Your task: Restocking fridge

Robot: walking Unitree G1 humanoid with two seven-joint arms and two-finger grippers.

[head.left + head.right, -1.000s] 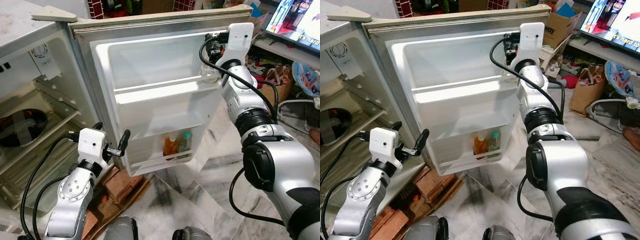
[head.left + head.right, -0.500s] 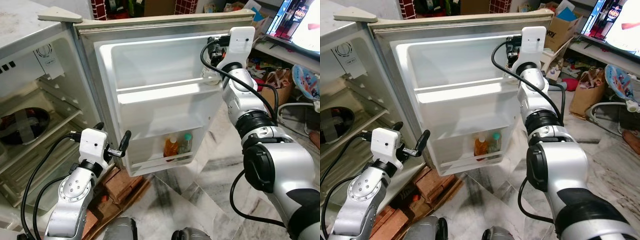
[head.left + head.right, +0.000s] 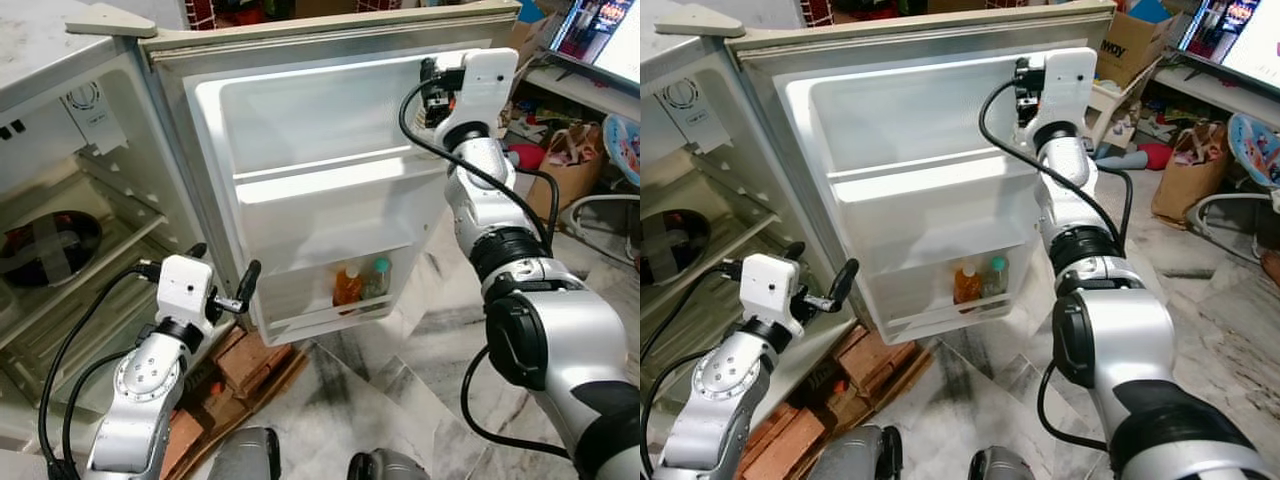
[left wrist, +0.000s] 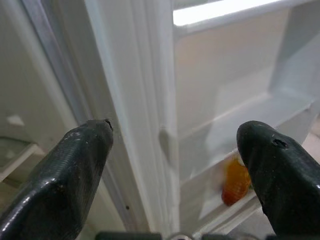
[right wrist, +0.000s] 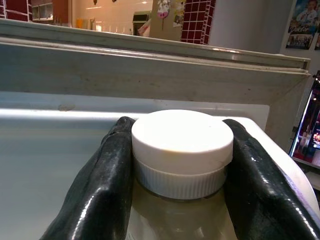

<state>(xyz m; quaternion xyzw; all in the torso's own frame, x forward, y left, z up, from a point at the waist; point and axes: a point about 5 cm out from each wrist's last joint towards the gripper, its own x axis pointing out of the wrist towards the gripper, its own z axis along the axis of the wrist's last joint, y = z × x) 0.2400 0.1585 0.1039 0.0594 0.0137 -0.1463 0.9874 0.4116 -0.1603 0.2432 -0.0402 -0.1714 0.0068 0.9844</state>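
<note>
My right gripper [image 3: 434, 92] is raised at the top shelf of the open fridge door [image 3: 300, 130]. It is shut on a clear bottle with a white cap [image 5: 182, 139], one black finger [image 5: 97, 185] on each side of the neck. An orange bottle [image 3: 348, 287] and a green-capped bottle [image 3: 376, 279] stand in the door's bottom shelf [image 3: 320, 315]. My left gripper [image 3: 222, 272] hangs low by the door's hinge edge, open and holding nothing; the door's inner edge [image 4: 165, 135] lies between its fingers [image 4: 75, 170].
The fridge cabinet [image 3: 70, 200] on the left has wire shelves and a dark bowl [image 3: 45, 245]. Pieces of brown cardboard lie under the fridge's front. A paper bag [image 3: 575, 165], clutter and a TV [image 3: 610, 30] stand at the right. Marble floor [image 3: 400, 370] lies below.
The view has shifted slightly. The right gripper stays shut on the bottle at the top of the door, and the left gripper stays open in the same low spot.
</note>
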